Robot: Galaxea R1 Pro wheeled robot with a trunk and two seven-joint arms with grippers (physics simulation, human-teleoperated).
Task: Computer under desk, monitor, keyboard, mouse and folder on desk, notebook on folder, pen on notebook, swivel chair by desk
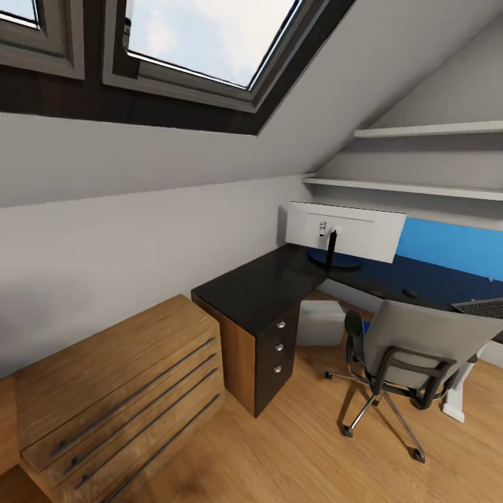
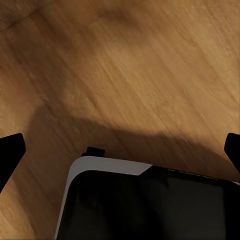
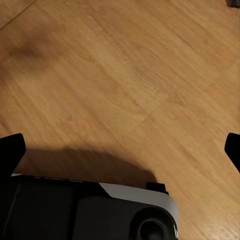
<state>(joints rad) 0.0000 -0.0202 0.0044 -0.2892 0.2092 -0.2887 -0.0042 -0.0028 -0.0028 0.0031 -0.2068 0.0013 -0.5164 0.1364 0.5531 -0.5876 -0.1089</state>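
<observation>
Both grippers hang over bare wood floor (image 3: 125, 75), well short of the desk (image 1: 265, 283). The left gripper (image 2: 120, 145) has its dark fingertips (image 2: 10, 150) spread wide to the frame edges with nothing between them; the right gripper (image 3: 120, 145) is spread just as wide, also empty. Below each sits the robot's own white-and-black base (image 2: 100, 167).

Everything that matters lies ahead of the grippers and out of reach, I'd say. The monitor (image 1: 346, 230) stands on the desk, white back toward us, so that part looks done. A pale box that should be the computer (image 1: 321, 321) sits under the desk; that looks done too. The keyboard (image 1: 482, 306) lies on the desk, well apart from the monitor, with a small dark thing, probably the mouse (image 1: 411, 293), between them. The chair (image 1: 412, 346) stands close beside the desk. Its seat is hidden behind the backrest, so I cannot tell about the folder. Stacking seems wholly left to do.
</observation>
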